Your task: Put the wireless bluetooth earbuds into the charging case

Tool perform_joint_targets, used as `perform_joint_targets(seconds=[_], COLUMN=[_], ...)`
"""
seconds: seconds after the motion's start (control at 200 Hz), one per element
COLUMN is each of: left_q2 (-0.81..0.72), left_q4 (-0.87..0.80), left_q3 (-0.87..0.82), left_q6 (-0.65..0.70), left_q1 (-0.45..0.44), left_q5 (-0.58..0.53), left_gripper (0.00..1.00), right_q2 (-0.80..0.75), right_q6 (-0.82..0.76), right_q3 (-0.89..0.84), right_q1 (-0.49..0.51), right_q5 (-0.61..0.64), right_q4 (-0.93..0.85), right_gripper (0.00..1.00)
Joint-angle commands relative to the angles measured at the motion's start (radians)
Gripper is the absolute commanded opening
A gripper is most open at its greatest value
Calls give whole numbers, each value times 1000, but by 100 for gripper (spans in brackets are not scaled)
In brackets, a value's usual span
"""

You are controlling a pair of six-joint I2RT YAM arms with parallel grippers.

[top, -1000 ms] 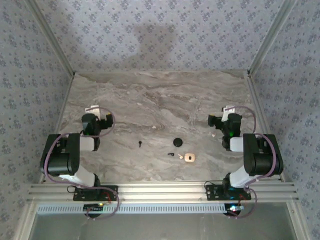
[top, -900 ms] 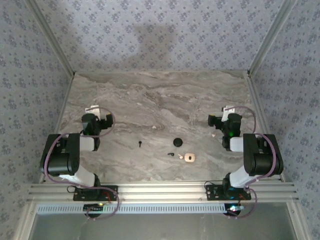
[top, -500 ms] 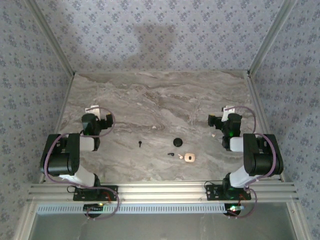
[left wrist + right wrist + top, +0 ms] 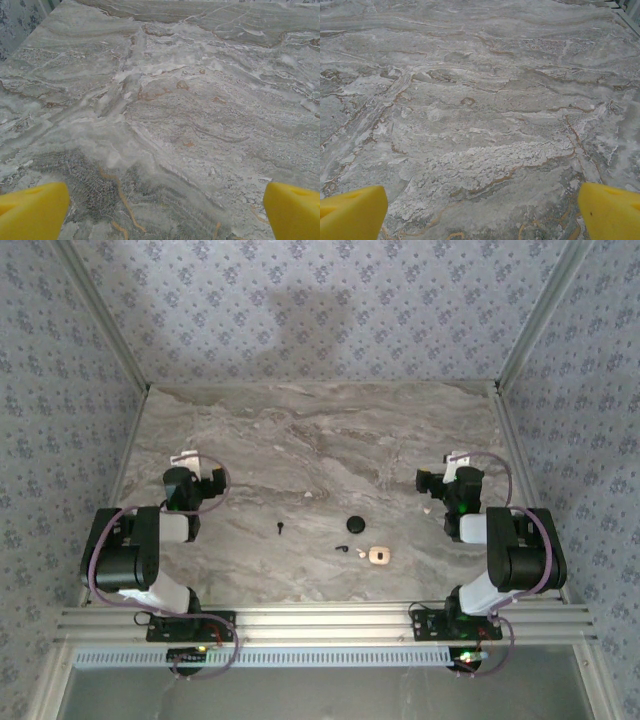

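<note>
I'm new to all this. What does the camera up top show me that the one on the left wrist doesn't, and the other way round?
From above you get the whole scene: the left arm, the right arm, two tiny black earbuds, a black disc and the beige charging case.

The wrist camera looks out low from the left hand. Its yellow fingertips are spread wide, and you see the marble veins up close.

Both show the grey marble table.

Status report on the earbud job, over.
Left gripper and right gripper open, empty. One earbud loose, other earbud beside charging case, neither inserted. Black disc nearby, not blocking.
</note>
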Motion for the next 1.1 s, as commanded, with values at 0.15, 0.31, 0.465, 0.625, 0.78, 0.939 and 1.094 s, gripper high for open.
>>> perform_joint_targets(seconds=[0.15, 0.31, 0.465, 0.625, 0.78, 0.939, 1.094], left_q2=[-9, -11, -67, -106, -203, -250, -272], left_q4=[4, 5, -240, -509, -686, -881, -1037], left_q3=[20, 19, 133, 281, 338, 410, 458], left_q6=[12, 13, 14, 36, -42, -75, -108], left_q1=[-1, -1, -2, -40, -105, -205, -289], left_q5=[9, 9, 7, 9, 17, 14, 21], left_gripper=[100, 99, 91, 86, 83, 81, 78], right_q2=[-12, -60, -134, -263, -342, -421, -495], right_q6=[-14, -12, -22, 77, 108, 148, 201], right_q3=[13, 56, 147, 212, 290, 332, 352], right_q1=[-3, -3, 0, 19, 72, 133, 199], right_q5=[-13, -8, -48, -48, -30, -41, -35], right_q4=[9, -99, -316, -552, -811, -1030, -1200], right_gripper=[100, 100, 100, 100, 97, 89, 84])
